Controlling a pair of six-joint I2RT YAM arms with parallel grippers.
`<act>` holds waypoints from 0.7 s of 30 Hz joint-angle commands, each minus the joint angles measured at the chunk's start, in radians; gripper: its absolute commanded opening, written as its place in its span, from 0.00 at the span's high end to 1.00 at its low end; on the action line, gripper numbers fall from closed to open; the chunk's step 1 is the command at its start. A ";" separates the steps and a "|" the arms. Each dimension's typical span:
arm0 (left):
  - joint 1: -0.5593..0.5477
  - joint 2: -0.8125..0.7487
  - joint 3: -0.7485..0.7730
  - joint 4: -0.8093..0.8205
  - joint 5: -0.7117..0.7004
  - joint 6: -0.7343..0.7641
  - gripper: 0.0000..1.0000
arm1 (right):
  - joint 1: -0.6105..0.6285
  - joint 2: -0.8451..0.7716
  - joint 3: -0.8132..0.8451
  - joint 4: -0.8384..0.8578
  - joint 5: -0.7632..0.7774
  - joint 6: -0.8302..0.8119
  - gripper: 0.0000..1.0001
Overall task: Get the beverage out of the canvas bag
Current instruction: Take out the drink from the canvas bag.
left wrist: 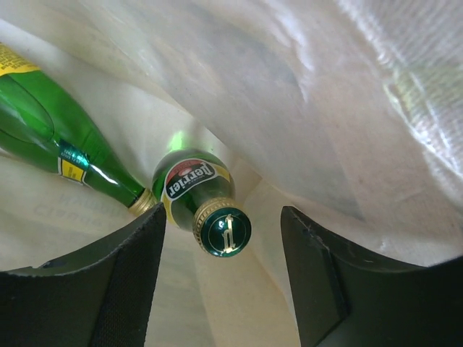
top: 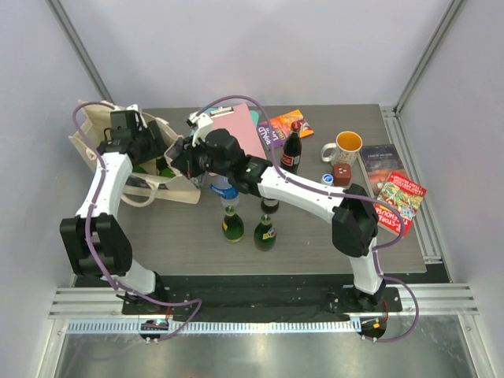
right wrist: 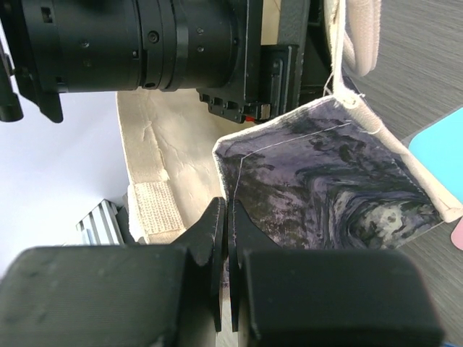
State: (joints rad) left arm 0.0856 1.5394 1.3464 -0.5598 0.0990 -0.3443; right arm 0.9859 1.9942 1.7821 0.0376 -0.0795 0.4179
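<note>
Green bottle point(left wrist: 192, 184) betw. parted left hand point(left wrist: 223, 217) fingers; right hand point(right wrist: 226, 217) clenched on canvas bag point(right wrist: 325, 181).

A grey-brown wood-grain table point(top: 181, 236) stands in a booth of plain, pale lilac-white walls point(top: 276, 47) under soft, even light. Slanted aluminium struts point(top: 79, 47) run up the back corners. An aluminium rail point(top: 441, 299) borders the table's near edge, with a shiny metal sheet point(top: 260, 354) below it.

Perhaps seven bottles point(top: 265, 232), one canvas bag point(top: 179, 190)
</note>
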 commanded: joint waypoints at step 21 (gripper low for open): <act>-0.046 0.068 0.080 0.011 -0.053 0.108 0.85 | -0.030 0.061 0.057 -0.056 0.012 0.013 0.94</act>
State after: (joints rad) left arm 0.0475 1.6024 1.3788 -0.5583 0.0418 -0.2729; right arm 0.9646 2.0228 1.8240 0.0303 -0.0837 0.4305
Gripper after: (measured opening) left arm 0.292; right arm 0.066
